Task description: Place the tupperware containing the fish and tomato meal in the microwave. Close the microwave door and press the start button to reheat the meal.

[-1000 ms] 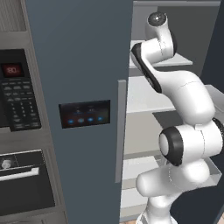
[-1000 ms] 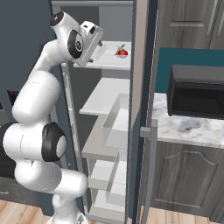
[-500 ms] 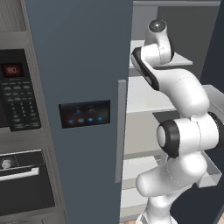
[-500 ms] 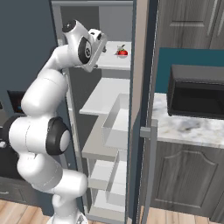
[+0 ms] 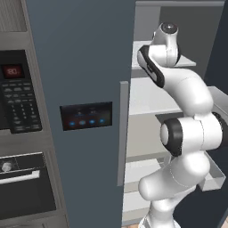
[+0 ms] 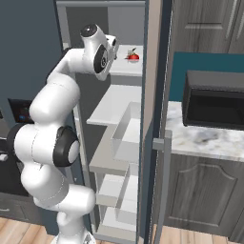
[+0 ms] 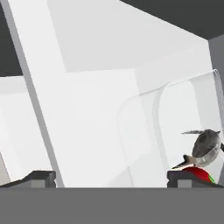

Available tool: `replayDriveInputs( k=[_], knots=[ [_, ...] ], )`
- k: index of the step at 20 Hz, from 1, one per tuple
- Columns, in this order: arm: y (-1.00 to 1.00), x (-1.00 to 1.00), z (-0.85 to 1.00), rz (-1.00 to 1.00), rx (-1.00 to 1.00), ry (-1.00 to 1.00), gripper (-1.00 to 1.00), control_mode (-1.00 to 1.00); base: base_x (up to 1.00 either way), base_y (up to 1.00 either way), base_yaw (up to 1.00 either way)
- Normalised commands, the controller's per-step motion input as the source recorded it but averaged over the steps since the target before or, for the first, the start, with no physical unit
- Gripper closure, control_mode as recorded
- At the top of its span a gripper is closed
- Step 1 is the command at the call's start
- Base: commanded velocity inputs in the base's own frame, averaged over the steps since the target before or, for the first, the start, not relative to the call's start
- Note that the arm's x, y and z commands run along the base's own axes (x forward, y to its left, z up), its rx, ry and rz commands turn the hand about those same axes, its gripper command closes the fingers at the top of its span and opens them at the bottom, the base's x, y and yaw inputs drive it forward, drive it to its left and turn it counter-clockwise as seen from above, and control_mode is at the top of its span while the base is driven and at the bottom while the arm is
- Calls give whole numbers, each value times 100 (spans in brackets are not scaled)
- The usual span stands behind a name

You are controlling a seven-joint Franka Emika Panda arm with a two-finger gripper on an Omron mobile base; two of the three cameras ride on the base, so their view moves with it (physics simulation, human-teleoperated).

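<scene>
Open fridge (image 6: 125,105) with the arm reaching toward its top shelf (image 6: 127,66). The gripper (image 7: 111,177) has its jaws spread fully and holds nothing. The tupperware (image 7: 175,127), with the fish and tomato meal (image 6: 133,55) inside, sits on the top shelf toward its right edge, just ahead of the right fingertip (image 7: 186,177). The microwave (image 5: 18,95) is built in left of the fridge door (image 5: 84,89).

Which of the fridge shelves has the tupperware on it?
The top shelf, level with the tool; the tupperware with its red tomato sits there, and the lower shelves look bare.
</scene>
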Motion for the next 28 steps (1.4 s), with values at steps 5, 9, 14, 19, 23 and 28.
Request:
replayDriveInputs(
  k=[5, 9, 14, 19, 23, 28],
  knots=[
    [4, 31, -50, 18, -4, 9, 100, -100, 0, 0, 0],
    [0, 8, -47, 17, -3, 2, 100, -100, 0, 0, 0],
    [3, -20, -5, 4, -5, -3, 100, -100, 0, 0, 0],
    [17, -23, 0, 0, -8, -3, 100, -100, 0, 0, 0],
    [19, -34, 4, 0, -10, -7, 100, -100, 0, 0, 0],
    [9, -53, 4, 0, -6, -5, 100, -100, 0, 0, 0]
  ],
)
